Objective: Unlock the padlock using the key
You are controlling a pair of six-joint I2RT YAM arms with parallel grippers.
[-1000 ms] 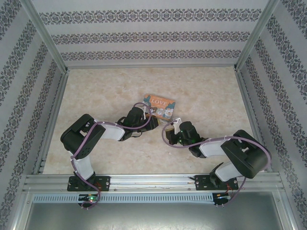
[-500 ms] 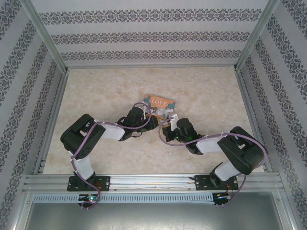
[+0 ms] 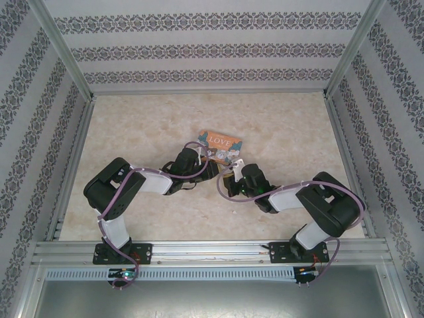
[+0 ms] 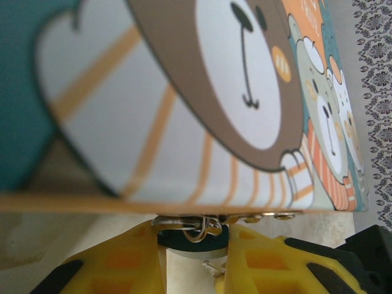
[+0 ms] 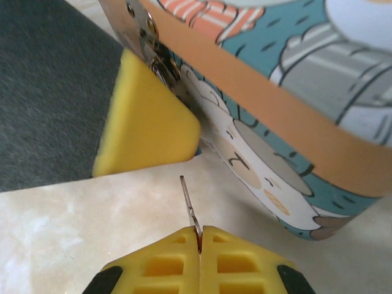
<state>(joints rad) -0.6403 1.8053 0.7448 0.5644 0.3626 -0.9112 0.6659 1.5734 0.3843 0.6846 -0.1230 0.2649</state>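
Note:
The tiny padlock [image 4: 205, 241], with a dark teal body and a silver shackle, hangs from the hasp under the illustrated box [image 4: 202, 92]. My left gripper [image 4: 193, 237] is shut on the padlock, a yellow finger on either side. My right gripper [image 5: 200, 233] is shut on the key [image 5: 187, 202], whose thin metal blade points up towards the box's hasp [image 5: 153, 58] and stops short of it. From above, the left gripper [image 3: 205, 156] and the right gripper [image 3: 236, 164] meet at the near side of the box [image 3: 220, 144].
A yellow finger [image 5: 144, 125] of the left gripper stands just beyond the key's tip in the right wrist view. The box lies near the middle of the marble-patterned table [image 3: 132, 132]. Patterned walls [image 3: 40, 99] enclose the table on three sides.
The right arm has moved left and slightly forward, bringing the key closer to the box and the left gripper. The left arm has stayed still.

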